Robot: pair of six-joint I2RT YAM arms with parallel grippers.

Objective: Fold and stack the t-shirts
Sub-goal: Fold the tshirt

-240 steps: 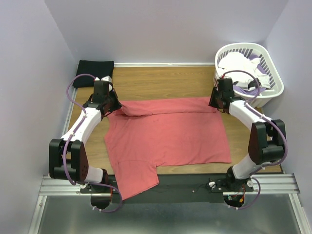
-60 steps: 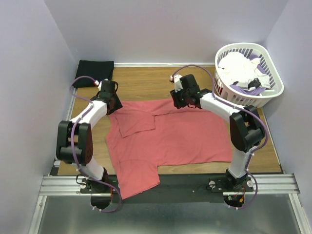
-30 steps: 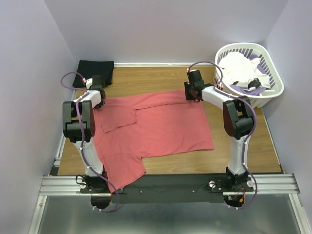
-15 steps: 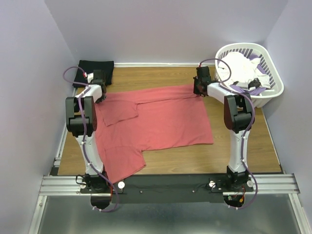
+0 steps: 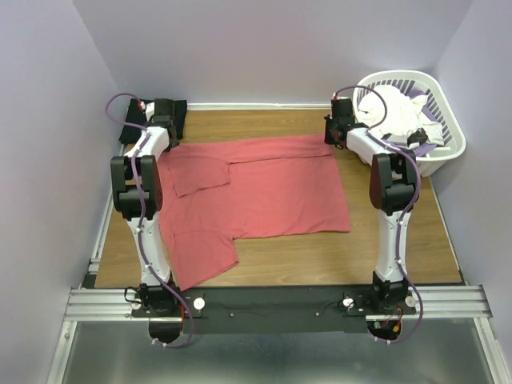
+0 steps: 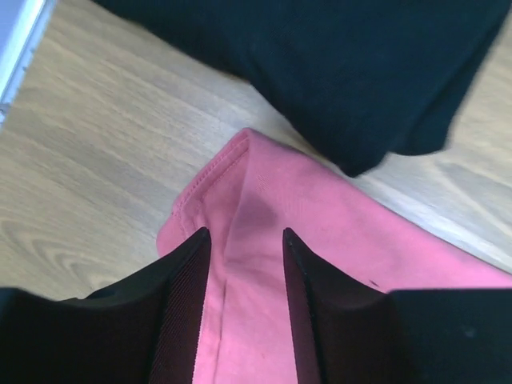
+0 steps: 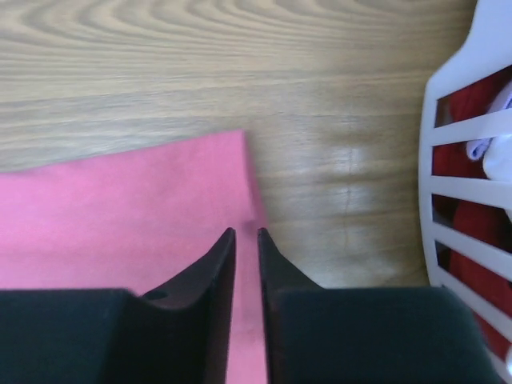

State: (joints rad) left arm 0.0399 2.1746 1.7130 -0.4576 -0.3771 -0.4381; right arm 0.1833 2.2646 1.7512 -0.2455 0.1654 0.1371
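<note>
Coral-red shirt [image 5: 264,192] lies flat for folding; left tool [image 6: 246,234] apart over its ten-o'clock corner; right tool [image 7: 245,232] nearly together, grip unclear.

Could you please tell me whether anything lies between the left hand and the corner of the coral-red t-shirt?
Nothing visible does. The left hand straddles the corner of the coral-red t-shirt, fingers apart, with bare cloth between them. The black t-shirt lies just beyond that corner.

A white slatted plastic basket [image 5: 448,152] is blocking the far-right corner, a black cloth t-shirt [image 6: 336,72] the far-left; the wooden tabletop [image 5: 256,124] between is lying open.
</note>
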